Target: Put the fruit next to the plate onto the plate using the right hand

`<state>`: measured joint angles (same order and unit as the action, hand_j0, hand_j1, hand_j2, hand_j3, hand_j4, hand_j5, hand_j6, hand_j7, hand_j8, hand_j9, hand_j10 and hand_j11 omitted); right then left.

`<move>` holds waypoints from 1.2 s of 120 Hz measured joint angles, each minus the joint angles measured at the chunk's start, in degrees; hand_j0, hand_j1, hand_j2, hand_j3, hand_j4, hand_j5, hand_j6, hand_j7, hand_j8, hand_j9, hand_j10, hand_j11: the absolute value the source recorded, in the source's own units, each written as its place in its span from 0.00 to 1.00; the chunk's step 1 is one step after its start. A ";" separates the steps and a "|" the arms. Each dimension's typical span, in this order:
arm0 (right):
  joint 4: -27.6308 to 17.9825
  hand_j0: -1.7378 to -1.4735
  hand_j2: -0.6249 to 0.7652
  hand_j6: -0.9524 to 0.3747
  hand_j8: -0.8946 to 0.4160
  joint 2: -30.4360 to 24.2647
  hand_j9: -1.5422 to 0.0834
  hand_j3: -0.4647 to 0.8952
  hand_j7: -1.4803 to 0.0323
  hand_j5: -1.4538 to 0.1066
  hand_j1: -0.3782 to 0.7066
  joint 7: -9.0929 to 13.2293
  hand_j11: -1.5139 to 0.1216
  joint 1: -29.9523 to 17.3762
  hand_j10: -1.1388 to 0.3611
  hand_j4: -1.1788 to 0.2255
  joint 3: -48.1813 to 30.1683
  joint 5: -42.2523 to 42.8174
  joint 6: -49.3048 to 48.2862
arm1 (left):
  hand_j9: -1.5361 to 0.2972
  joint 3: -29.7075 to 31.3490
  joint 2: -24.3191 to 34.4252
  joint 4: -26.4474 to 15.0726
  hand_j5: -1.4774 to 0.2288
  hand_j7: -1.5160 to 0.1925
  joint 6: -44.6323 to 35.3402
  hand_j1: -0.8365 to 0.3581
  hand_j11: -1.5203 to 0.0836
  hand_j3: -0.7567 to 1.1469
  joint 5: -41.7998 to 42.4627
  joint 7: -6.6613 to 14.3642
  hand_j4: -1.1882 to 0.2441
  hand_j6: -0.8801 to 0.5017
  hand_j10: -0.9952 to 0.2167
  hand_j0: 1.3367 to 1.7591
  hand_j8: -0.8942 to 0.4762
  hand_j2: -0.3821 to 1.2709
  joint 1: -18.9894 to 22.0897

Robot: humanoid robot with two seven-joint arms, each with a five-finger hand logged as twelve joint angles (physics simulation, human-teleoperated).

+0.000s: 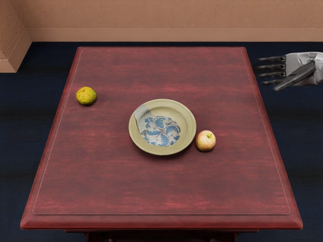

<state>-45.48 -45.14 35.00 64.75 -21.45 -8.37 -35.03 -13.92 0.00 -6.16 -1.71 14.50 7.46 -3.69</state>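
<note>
Fingers (pixel 270 66) stretched out straight and loose, holding nothing: the robot's right hand (pixel 301 68) hovers off the table's far right corner, above the dark floor (pixel 308 131) and well apart from its target. The apple (pixel 205 140), red-yellow w/ its stem up, sits on the red wooden table (pixel 151 186) just beside the right rim of the plate (pixel 176 107), close enough that contact can't be ruled out. By the look of it, the job hasn't begun: no reach, no grasp, no lift, and the plate, olive-green w/ a blue floral centre, carries nothing. Everything is left to do, i.e. bring the hand in over the tabletop, close on the apple, raise it over the rim and set it down inside. A yellow-green citrus fruit (pixel 86 95) lies near the table's left edge, far from the plate and prob. not the piece meant. Nothing stands btwn hand and apple; the only likely snag is the raised plate rim hard by the fruit's left side. Left arm not in shot.
</note>
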 joint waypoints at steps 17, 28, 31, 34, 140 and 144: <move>-0.70 0.30 0.45 0.72 0.68 -0.57 0.95 0.34 0.98 0.93 0.03 0.00 0.93 -0.14 0.76 0.84 -0.29 0.03 0.00 | 0.84 0.01 0.00 0.00 0.87 0.89 0.00 0.99 0.95 0.40 0.00 0.01 0.83 0.64 0.82 0.76 0.65 0.23 0.00; -0.99 0.30 0.45 0.72 0.68 -0.52 0.95 0.34 0.98 0.93 0.03 0.00 0.93 -0.28 0.76 0.84 0.00 2.50 0.00 | 0.84 -0.03 0.00 0.00 0.87 0.89 0.00 0.99 0.95 0.40 0.00 0.00 0.83 0.64 0.82 0.76 0.65 0.23 0.00; -1.52 0.30 0.45 0.72 0.68 -0.43 0.95 0.34 0.98 0.93 0.03 0.00 0.93 -0.40 0.76 0.84 0.05 4.02 0.00 | 0.84 -0.04 0.00 0.00 0.87 0.89 -0.01 0.99 0.95 0.40 0.00 0.00 0.83 0.64 0.82 0.76 0.65 0.23 0.00; -2.68 0.30 0.45 0.72 0.68 -0.37 0.95 0.34 0.98 0.93 0.03 0.00 0.93 -0.51 0.76 0.84 0.08 6.14 0.00 | 0.84 -0.04 0.00 0.00 0.87 0.89 -0.01 0.99 0.95 0.40 0.00 0.00 0.83 0.64 0.82 0.76 0.65 0.23 0.00; -53.29 0.30 0.43 0.61 0.58 -0.95 0.84 0.34 0.86 0.82 0.17 0.00 0.82 -14.45 0.67 0.74 7.00 54.58 56.95 | 0.84 -0.18 0.00 0.01 0.87 0.89 -0.03 0.99 0.95 0.40 0.00 0.01 0.83 0.64 0.82 0.76 0.65 0.23 0.50; -53.63 0.30 0.43 0.60 0.57 -1.01 0.83 0.34 0.85 0.81 0.19 0.00 0.81 -14.77 0.66 0.73 7.04 55.05 57.16 | 0.84 -0.19 0.00 0.01 0.87 0.89 -0.02 0.99 0.95 0.40 0.00 0.01 0.83 0.64 0.82 0.76 0.65 0.23 0.67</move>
<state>-99.11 -46.15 35.00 49.98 -14.41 46.67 22.13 -14.10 0.00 -6.15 -1.73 14.50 7.47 -3.02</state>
